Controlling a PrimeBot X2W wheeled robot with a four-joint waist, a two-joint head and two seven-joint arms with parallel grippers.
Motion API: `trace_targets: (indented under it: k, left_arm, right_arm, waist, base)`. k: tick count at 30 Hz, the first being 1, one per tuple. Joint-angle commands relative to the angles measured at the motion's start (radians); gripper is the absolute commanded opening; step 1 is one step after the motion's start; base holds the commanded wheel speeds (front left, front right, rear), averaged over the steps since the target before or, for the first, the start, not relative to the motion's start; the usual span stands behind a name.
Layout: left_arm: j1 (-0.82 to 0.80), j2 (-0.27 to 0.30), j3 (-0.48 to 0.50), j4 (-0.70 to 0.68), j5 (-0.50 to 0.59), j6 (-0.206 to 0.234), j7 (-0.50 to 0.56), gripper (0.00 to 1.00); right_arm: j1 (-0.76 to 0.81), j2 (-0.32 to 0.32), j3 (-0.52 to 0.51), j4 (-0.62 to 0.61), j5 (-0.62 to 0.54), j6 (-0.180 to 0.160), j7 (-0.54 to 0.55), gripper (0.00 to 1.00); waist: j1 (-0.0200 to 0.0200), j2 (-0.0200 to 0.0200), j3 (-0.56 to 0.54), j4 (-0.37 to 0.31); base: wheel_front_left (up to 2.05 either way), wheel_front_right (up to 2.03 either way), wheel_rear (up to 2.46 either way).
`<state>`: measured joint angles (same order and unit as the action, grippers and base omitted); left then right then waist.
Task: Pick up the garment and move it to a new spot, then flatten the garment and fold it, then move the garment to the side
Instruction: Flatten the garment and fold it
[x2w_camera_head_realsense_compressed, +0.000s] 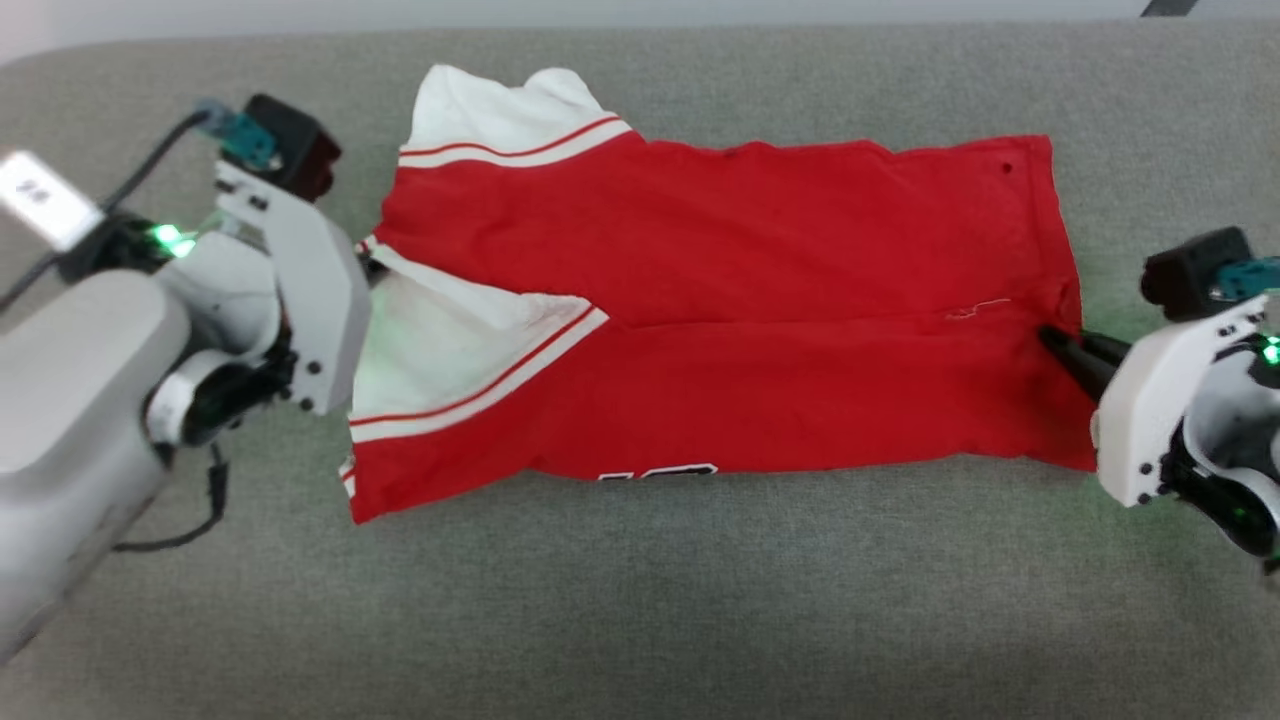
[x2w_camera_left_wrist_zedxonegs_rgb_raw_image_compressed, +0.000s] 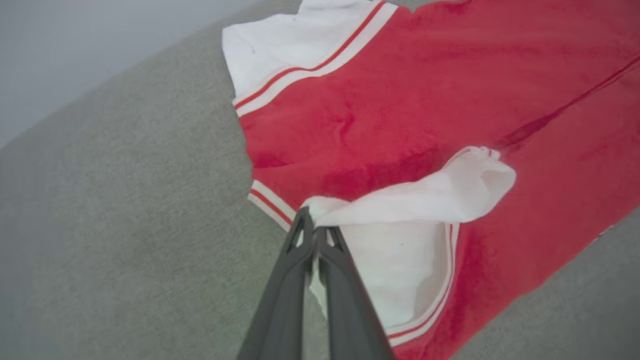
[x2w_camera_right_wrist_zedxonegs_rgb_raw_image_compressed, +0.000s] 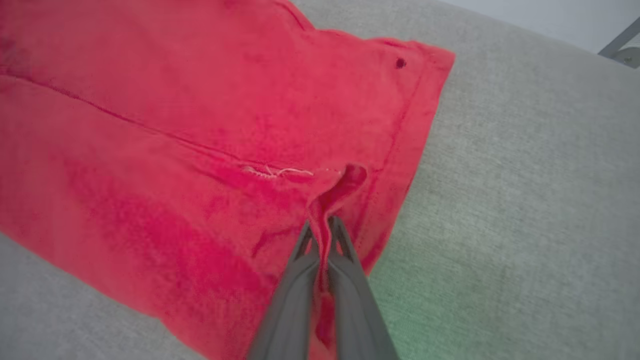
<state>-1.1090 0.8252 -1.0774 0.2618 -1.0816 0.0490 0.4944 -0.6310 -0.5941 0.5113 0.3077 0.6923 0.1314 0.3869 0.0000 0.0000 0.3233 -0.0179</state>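
Garment (x2w_camera_head_realsense_compressed: 760, 250): soft red jersey knit folded into a long rectangle, white sleeves (x2w_camera_head_realsense_compressed: 440, 350) with red-striped trim, lying flat mid bench (x2w_camera_head_realsense_compressed: 700, 600) (grey woven cover), long axis left-right along the bench, sleeves toward the bench's left end, hem (x2w_camera_head_realsense_compressed: 1060, 230) toward its right. A sliver of black, white-outlined print (x2w_camera_head_realsense_compressed: 660, 470) peeks out at the near fold, unreadable. Left hand (x2w_camera_left_wrist_zedxonegs_rgb_raw_image_compressed: 316, 227) pinched closed on a white sleeve edge; right hand (x2w_camera_right_wrist_zedxonegs_rgb_raw_image_compressed: 324, 225) pinched closed on a red hem pucker.
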Motion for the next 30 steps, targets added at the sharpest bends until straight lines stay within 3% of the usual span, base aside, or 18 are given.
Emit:
trace_targets:
  k: [1, 5, 9, 10, 11, 13, 14, 15, 22, 26, 30]
  left_arm:
    - [-0.017, -0.032, -0.009, 0.051, -0.001, -0.023, 0.002, 0.00]
    - [-0.029, -0.118, -0.041, 0.228, 0.008, -0.085, 0.005, 0.00]
    - [-0.026, -0.184, -0.059, 0.375, -0.007, -0.120, 0.018, 0.00]
    - [-0.029, -0.198, -0.055, 0.406, -0.017, -0.128, 0.016, 0.00]
    - [-0.032, -0.211, -0.049, 0.431, -0.025, -0.128, 0.012, 0.25]
    - [-0.040, -0.230, -0.041, 0.476, -0.038, -0.136, 0.009, 0.57]
    - [-0.043, -0.237, -0.037, 0.492, -0.045, -0.138, 0.009, 0.95]
    - [-0.047, -0.243, -0.035, 0.506, -0.049, -0.141, 0.007, 1.00]
    - [-0.058, -0.247, -0.021, 0.526, -0.081, -0.145, 0.040, 1.00]
    - [-0.021, -0.230, -0.019, 0.487, -0.115, -0.112, 0.103, 1.00]
    - [0.024, -0.201, -0.009, 0.402, -0.165, -0.052, 0.170, 1.00]
  right_arm:
    - [-0.025, 0.010, 0.019, 0.027, -0.002, -0.002, -0.007, 0.00]
    - [-0.079, 0.029, 0.081, 0.099, 0.014, -0.002, -0.029, 0.00]
    - [-0.122, 0.041, 0.130, 0.149, 0.034, -0.002, -0.048, 0.00]
    - [-0.132, 0.044, 0.138, 0.157, 0.042, -0.002, -0.055, 0.06]
    - [-0.140, 0.046, 0.145, 0.164, 0.047, -0.002, -0.060, 0.27]
    - [-0.149, 0.041, 0.161, 0.172, 0.057, -0.002, -0.076, 0.60]
    - [-0.152, 0.039, 0.164, 0.175, 0.063, -0.002, -0.083, 0.95]
    - [-0.153, 0.033, 0.167, 0.177, 0.069, -0.002, -0.089, 1.00]
    - [-0.108, -0.005, 0.135, 0.148, 0.078, -0.002, -0.176, 1.00]
    - [-0.055, -0.018, 0.066, 0.115, 0.035, -0.002, -0.254, 1.00]
    - [0.026, 0.000, -0.040, 0.080, -0.018, -0.002, -0.315, 1.00]
  waist:
    - [0.0000, 0.0000, 0.012, -0.009]
    - [0.0000, 0.0000, 0.020, -0.012]
    - [0.0000, 0.0000, 0.019, -0.015]
    - [0.0000, 0.0000, 0.018, -0.015]
    - [0.0000, 0.0000, 0.016, -0.015]
    - [0.0000, 0.0000, 0.008, -0.012]
    - [0.0000, 0.0000, 0.002, -0.011]
    - [0.0000, 0.0000, -0.003, -0.008]
    - [0.0000, 0.0000, -0.058, 0.015]
    - [0.0000, 0.0000, -0.088, 0.024]
    - [0.0000, 0.0000, -0.107, 0.026]
  base:
    - [0.00, 0.00, 0.00]
    - [0.00, 0.00, 0.00]
    - [0.00, 0.00, 0.00]
    - [0.00, 0.00, 0.00]
    - [0.00, 0.00, 0.00]
    - [0.00, 0.00, 0.00]
    - [0.00, 0.00, 0.00]
    - [0.00, 0.00, 0.00]
    - [0.00, 0.00, 0.00]
    - [0.00, 0.00, 0.00]
    - [0.00, 0.00, 0.00]
